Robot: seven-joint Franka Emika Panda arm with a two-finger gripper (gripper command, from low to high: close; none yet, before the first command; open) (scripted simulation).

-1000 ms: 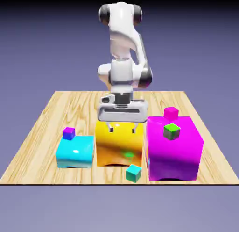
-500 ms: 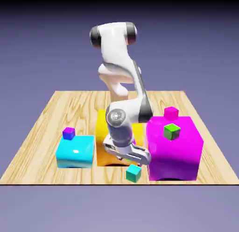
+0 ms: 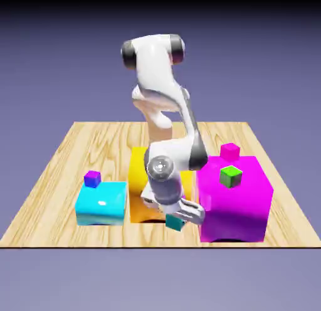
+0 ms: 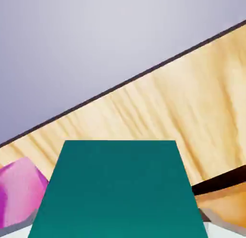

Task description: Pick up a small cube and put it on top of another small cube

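Note:
The small cube (image 3: 175,224) is teal and sits low near the table's front edge, between the yellow block and the magenta block. My gripper (image 3: 178,219) has come down over the small cube and is shut on it, and the hand hides the cube's upper part. In the hand view the small cube (image 4: 117,189) fills the lower middle between the grey fingertips (image 4: 14,228). Whether it rests on the wood or hangs just above it does not show.
A large yellow block (image 3: 139,181) stands behind the hand. The large magenta block (image 3: 241,206) beside it carries a tiny green cube (image 3: 231,175) and a tiny pink cube (image 3: 229,151). A tiny purple cube (image 3: 93,178) sits on the large cyan block (image 3: 100,204). The table's front edge (image 3: 94,246) is close.
The arm swung down from above the yellow block to the table's front. The jaws went from open to shut on the teal cube, which now shows slightly further left and back.

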